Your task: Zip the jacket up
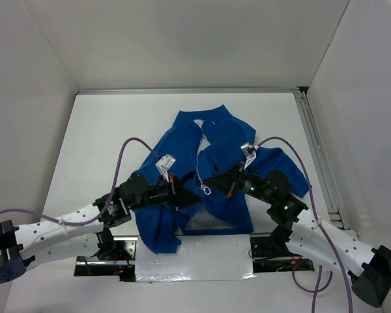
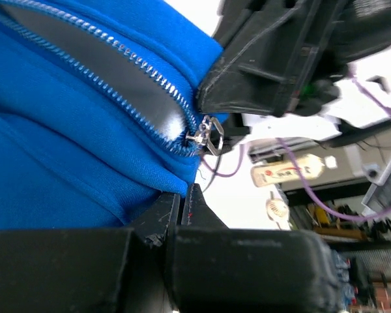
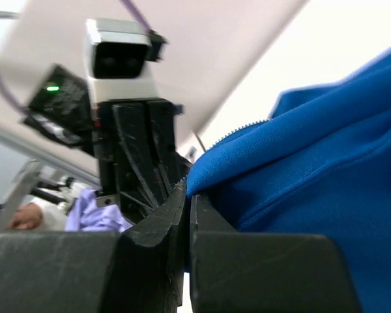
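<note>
The royal-blue jacket (image 1: 223, 134) lies on the white table, collar at the far end, its front open with a pale zipper running down the middle. The metal zipper slider (image 1: 207, 190) hangs near the lower hem between both grippers; it also shows in the left wrist view (image 2: 208, 135). My left gripper (image 1: 193, 197) is shut on the jacket's blue hem (image 2: 85, 169) just below the slider. My right gripper (image 1: 213, 181) is shut on the opposite blue front edge (image 3: 313, 156), its tips close to the left gripper's tips.
White enclosure walls stand on three sides. A metal rail (image 1: 316, 150) runs along the table's right edge. Purple cables (image 1: 127, 153) loop over both arms. The left arm's camera housing (image 3: 120, 49) sits right in front of the right gripper.
</note>
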Motion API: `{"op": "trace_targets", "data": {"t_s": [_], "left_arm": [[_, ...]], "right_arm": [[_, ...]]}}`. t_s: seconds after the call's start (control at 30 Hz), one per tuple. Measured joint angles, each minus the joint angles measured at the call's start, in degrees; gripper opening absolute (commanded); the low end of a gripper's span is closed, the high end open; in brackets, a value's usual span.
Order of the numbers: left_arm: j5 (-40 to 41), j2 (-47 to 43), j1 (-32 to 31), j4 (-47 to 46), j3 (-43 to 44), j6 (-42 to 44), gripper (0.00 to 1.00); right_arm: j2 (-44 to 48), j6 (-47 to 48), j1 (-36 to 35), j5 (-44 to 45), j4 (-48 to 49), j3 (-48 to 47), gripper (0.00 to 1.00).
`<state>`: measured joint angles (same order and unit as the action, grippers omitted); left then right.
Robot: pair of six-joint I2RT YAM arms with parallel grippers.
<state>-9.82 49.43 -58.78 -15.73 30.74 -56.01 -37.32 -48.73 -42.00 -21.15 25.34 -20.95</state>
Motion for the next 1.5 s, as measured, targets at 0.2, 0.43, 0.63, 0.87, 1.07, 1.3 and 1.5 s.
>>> {"op": "trace_targets", "data": {"t_s": [0.2,0.43,0.63,0.87,1.07,1.3,1.5], "left_arm": [[4.46,0.81,-0.22,8.79,1.18,-1.42,0.0],[6.4,1.42,-1.18,22.14,3.48,-2.71,0.0],[8.24,1.36,-1.2,26.84,4.44,-3.41,0.0],[8.76,1.36,-1.27,29.22,5.79,-4.17,0.0],[8.94,1.36,-1.27,29.44,5.92,-4.17,0.0],[8.96,1.33,-1.27,29.42,5.92,-4.17,0.0],[8.92,1.14,-1.29,29.27,5.92,-4.11,0.0]], "right_arm": [[-1.2,3.1,-0.2,2.97,-16.06,-2.71,0.25],[-1.99,10.01,-3.85,10.43,-30.03,-6.97,0.63],[-2.38,14.67,-10.34,16.94,-38.75,-13.75,0.76],[-8.04,16.41,-22.4,20.96,-43.3,-18.08,0.66],[-10.88,13.73,-24.39,21.81,-42.64,-17.07,0.65],[-11.23,11.3,-24.39,22.27,-41.22,-15.74,0.61],[-13.94,10.4,-24.39,22.29,-40.81,-15.74,0.57]]}}
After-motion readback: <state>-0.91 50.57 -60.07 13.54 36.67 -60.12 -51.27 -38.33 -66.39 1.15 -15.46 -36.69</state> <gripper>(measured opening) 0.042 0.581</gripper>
